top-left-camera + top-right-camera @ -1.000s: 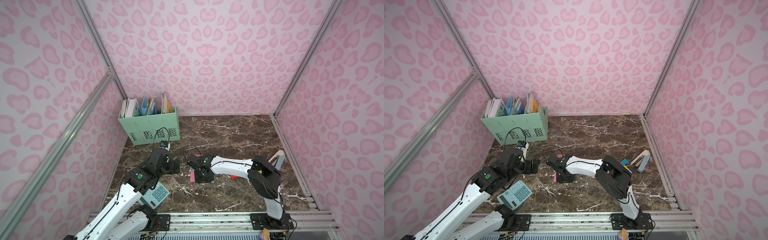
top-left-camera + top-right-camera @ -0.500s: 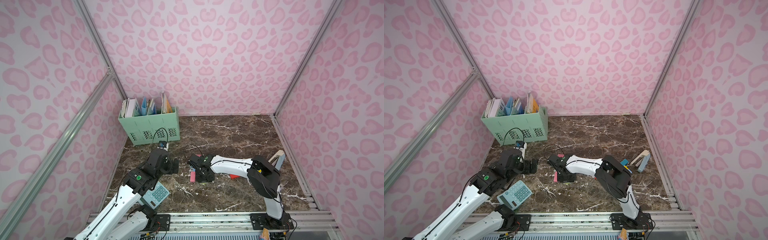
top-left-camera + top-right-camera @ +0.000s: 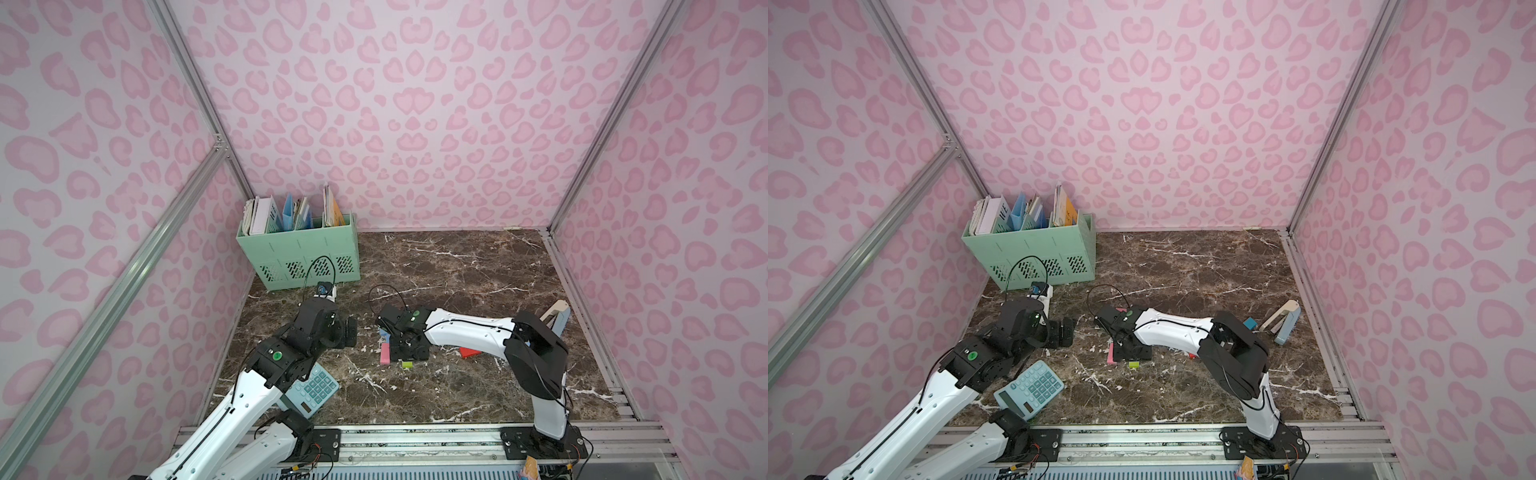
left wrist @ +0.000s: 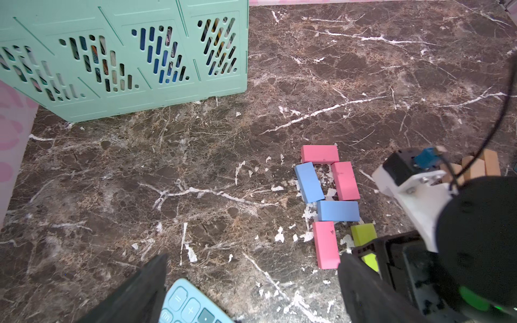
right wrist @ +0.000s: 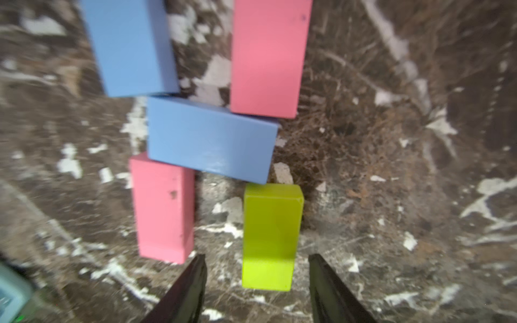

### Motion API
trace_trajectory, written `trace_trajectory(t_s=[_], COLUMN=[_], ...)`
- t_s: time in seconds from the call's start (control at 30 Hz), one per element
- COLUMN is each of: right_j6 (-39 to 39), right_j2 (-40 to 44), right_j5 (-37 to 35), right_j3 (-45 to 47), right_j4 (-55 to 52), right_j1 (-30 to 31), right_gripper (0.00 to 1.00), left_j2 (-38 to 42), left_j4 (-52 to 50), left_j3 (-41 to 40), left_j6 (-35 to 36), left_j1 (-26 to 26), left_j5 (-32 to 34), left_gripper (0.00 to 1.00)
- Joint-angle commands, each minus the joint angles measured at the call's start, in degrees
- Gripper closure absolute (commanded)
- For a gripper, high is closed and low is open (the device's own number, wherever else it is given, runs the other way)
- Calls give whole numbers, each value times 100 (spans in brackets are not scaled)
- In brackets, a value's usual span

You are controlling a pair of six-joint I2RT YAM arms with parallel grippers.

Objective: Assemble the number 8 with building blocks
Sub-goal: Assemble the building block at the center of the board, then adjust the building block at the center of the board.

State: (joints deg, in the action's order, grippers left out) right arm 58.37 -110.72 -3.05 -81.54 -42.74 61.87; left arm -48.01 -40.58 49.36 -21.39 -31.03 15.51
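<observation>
In the right wrist view the building blocks lie flat on the marble in a partial figure: two light-blue blocks (image 5: 209, 139), two pink blocks (image 5: 163, 209) and a yellow-green block (image 5: 270, 237). My right gripper (image 5: 256, 257) is open and straddles the near end of the yellow-green block, with a gap on each side. The left wrist view shows a third pink block (image 4: 319, 154) capping the far end of the figure. My left gripper (image 4: 253, 256) is open and holds nothing, left of the figure. In a top view the right gripper (image 3: 409, 353) covers most of the figure.
A light-blue calculator (image 3: 311, 390) lies under my left arm. A mint file organizer (image 3: 299, 253) stands at the back left. A red block (image 3: 469, 352), a teal block (image 3: 1250, 323) and bare wood blocks (image 4: 475, 165) lie right of the figure, with a stapler-like item (image 3: 1283, 322) by the right edge.
My right gripper's jaws have spread apart and let go of the yellow-green block, which now rests on the marble. The left arm has hardly moved.
</observation>
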Motion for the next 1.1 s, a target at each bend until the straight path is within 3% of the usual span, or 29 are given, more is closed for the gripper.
trace_trajectory(t_s=[0.0, 0.23, 0.5, 0.8, 1.07], right_j6=[-245, -658, -836, -984, -1003], right_j2=[454, 1579, 2814, 3407, 3891], right_j5=[-244, -383, 119, 531, 542], right_j3=[-25, 923, 2707, 3766, 4308], right_j4=[262, 1131, 2713, 3658, 3957], right_j1=[7, -222, -666, -871, -947], right_gripper=[35, 23, 14, 10, 10], left_j2=[-103, -952, -2823, -4731, -5623], left_j4=[4, 336, 866, 1286, 1457], left_j3=[40, 510, 1365, 2154, 2546], left_j6=[-57, -427, -922, -1199, -1175], left_j1=[0, 70, 84, 88, 88], left_j5=[-30, -794, -1725, -2350, -2557], left_gripper=[1, 1, 2, 1, 2])
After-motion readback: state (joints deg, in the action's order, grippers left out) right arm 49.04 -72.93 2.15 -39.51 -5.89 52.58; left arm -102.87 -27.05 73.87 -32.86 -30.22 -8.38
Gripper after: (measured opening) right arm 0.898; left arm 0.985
